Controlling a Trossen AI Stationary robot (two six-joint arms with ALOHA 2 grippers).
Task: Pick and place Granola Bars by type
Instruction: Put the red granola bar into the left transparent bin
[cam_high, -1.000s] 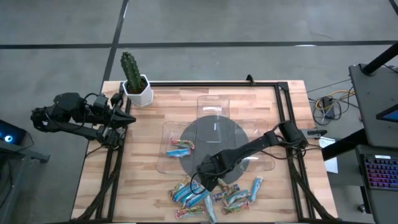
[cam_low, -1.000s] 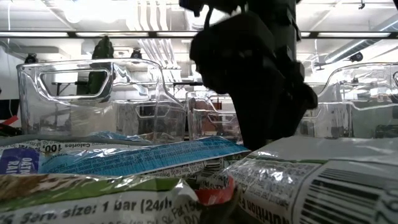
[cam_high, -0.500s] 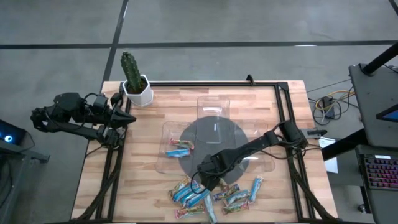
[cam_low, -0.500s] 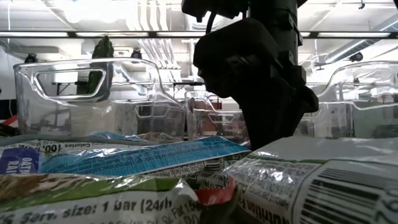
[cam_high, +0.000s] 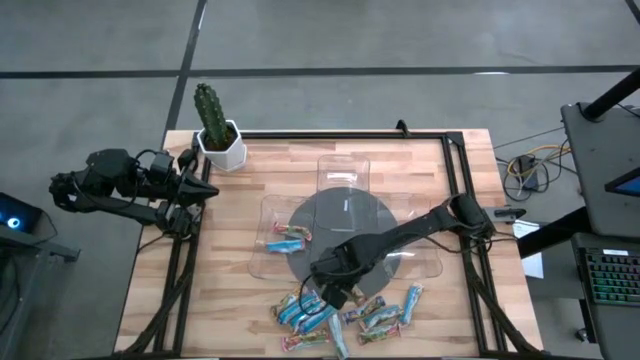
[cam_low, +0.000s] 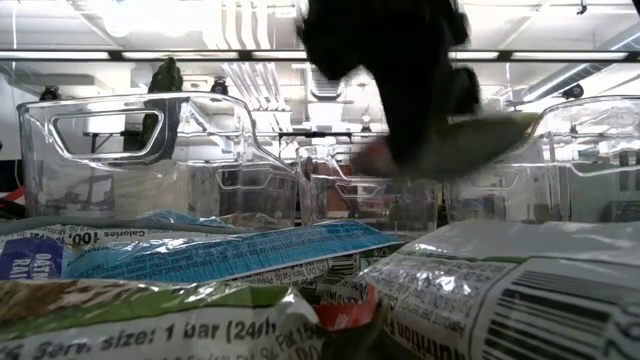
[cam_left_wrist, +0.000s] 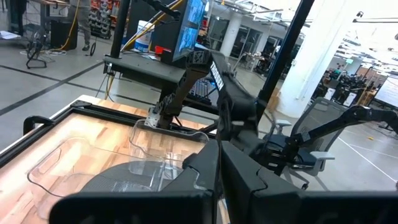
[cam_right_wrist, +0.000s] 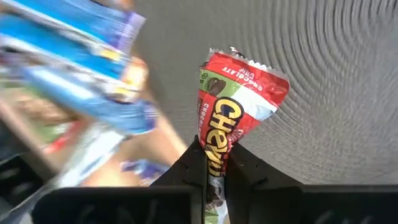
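Two dark arms were at the table. The left arm was folded off the table's left edge, its left gripper (cam_high: 203, 190) pressed together on nothing, the closed fingers (cam_left_wrist: 214, 180) meeting in a thin seam in the left wrist view. The right arm reached across from the table's right side, and its right gripper (cam_high: 330, 292) stood at the near edge of the grey round mat (cam_high: 345, 215), just above the pile of granola bars (cam_high: 340, 312). That pile lay on the wooden table (cam_high: 240, 300) near its front edge; roughly ten bars could be counted there from above, mostly blue and teal, though they overlapped so much that an exact count could not be made. Two more bars (cam_high: 289, 238) lay in the left clear tray (cam_high: 262, 262). Three clear trays seemed to sit around the mat, but their outlines were faint from above and hard to separate. One potted cactus (cam_high: 213, 125) stood at the table's far left corner. In the right wrist view, the right gripper's fingers (cam_right_wrist: 186, 167) were pinched on the lower part of a single red-wrapped chewy bar (cam_right_wrist: 233, 115), which stood upright between them over the grey mat; the end of the bar within the jaws was hidden. The blue bars (cam_right_wrist: 74, 68) behind it were smeared and unreadable. In the low view, the gripper showed only as a dark blurred mass (cam_low: 385, 70) with a blurred shape at its tip, raised above the wrappers (cam_low: 230, 250) in the foreground.
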